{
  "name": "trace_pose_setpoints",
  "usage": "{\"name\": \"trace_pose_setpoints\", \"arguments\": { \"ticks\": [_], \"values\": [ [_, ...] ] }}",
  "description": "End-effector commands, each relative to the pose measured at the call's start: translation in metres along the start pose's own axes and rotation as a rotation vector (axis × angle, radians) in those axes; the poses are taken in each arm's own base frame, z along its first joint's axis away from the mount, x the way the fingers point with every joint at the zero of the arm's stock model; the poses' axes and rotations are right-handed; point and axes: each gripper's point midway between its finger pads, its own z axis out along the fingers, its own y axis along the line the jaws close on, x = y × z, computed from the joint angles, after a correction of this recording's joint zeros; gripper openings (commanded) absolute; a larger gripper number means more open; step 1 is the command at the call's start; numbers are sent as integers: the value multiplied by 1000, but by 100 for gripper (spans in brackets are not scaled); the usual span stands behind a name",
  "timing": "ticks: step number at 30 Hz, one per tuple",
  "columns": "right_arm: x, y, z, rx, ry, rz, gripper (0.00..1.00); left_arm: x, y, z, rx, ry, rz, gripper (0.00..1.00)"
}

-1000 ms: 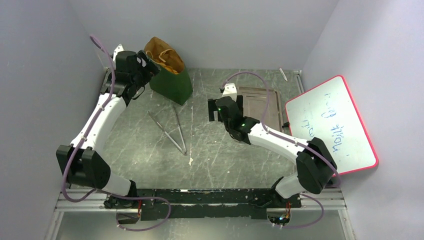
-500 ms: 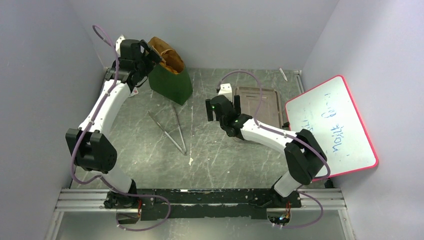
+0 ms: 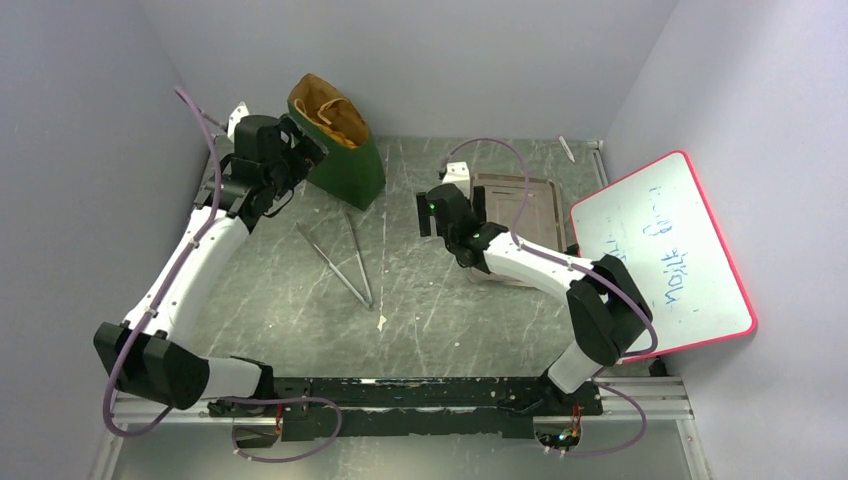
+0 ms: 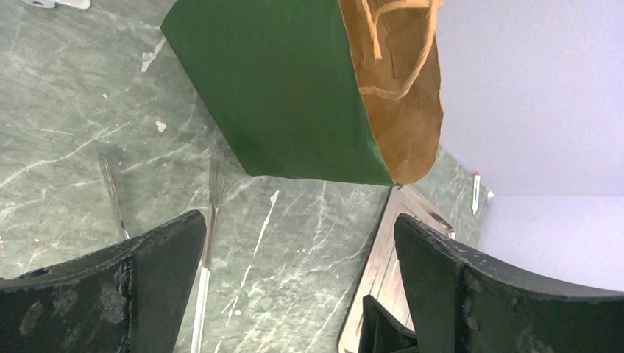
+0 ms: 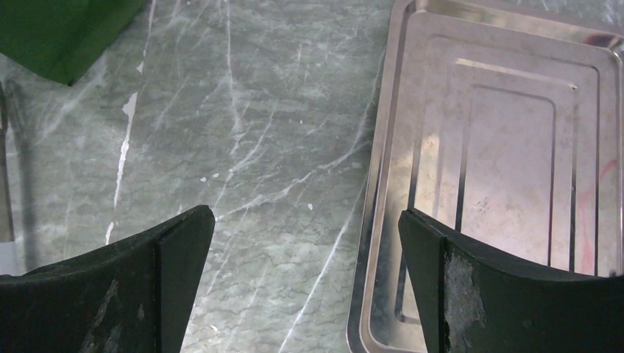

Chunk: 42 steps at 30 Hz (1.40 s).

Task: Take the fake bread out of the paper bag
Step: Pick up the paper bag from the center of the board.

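The dark green paper bag [image 3: 350, 165] stands at the back left of the table, its brown inside and tan cord handles [image 3: 325, 105] showing at the open top. The left wrist view shows its green side [image 4: 279, 95] and kraft inside [image 4: 401, 110]. The fake bread is hidden; I cannot make it out inside the bag. My left gripper [image 3: 300, 152] is open and empty just left of the bag, apart from it [image 4: 298, 265]. My right gripper [image 3: 462, 198] is open and empty over the tray's left edge [image 5: 305, 272].
A flat metal tray [image 3: 525, 200] lies right of centre; it also shows in the right wrist view [image 5: 515, 147] and the left wrist view [image 4: 390, 272]. Metal tongs [image 3: 345, 260] lie in front of the bag. A red-rimmed whiteboard [image 3: 660, 250] leans at the right. A pen [image 3: 566, 148] lies at the back.
My left gripper has moved slightly toward the front, beside the bag. My right gripper has come down slightly.
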Motion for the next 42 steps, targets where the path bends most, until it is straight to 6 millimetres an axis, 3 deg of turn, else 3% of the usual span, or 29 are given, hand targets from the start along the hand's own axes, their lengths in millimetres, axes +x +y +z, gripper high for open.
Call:
{"name": "trace_pose_setpoints", "arguments": {
  "ticks": [1,10,22,35,36,42],
  "values": [
    [-17,6,3,-18,-35,20,99,1,-3,-1,1,-34,-5,94],
    [-32,1,4,-8,-57,25,99,9,-30,35,-11,-10,27,94],
    [-33,0,10,-12,-55,31,99,-12,-48,76,-83,-91,-28,94],
    [-33,-17,16,14,-44,66,99,8,-31,99,-145,-53,-9,94],
    [-32,-18,16,15,-41,67,99,11,-28,102,-150,-49,-6,98],
    [-22,-28,19,47,-8,72,99,16,-16,119,-167,-28,4,70]
  ]
}}
